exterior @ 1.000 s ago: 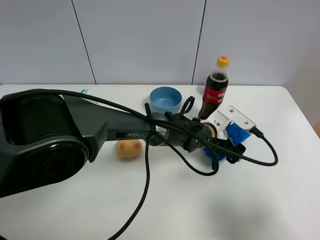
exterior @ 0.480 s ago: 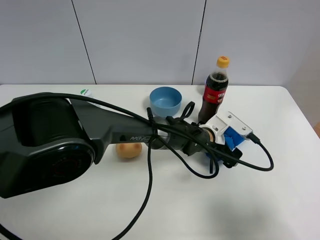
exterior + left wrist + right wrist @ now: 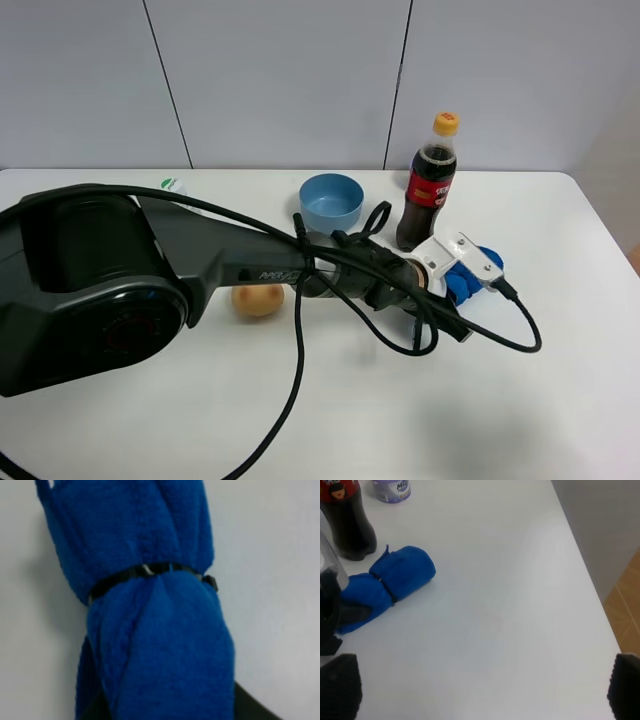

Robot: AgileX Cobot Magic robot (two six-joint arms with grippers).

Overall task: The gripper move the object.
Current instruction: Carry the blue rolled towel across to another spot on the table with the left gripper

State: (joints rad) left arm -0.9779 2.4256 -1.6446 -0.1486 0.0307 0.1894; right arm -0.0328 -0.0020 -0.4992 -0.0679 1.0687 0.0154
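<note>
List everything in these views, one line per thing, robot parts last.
table: one, white, under everything
cola bottle: one, dark with red label and yellow cap, back right of the bowl
bowl: one, light blue, back centre
potato: one, tan, beside the left arm
blue cloth roll: one, black tie, in front of the bottle
small tub: one, purple label, beyond the bottle
small container: one, white and green, back left, partly hidden
left arm: one, black, reaching across
left hand: one, closed on the roll
right hand: one, open
</note>
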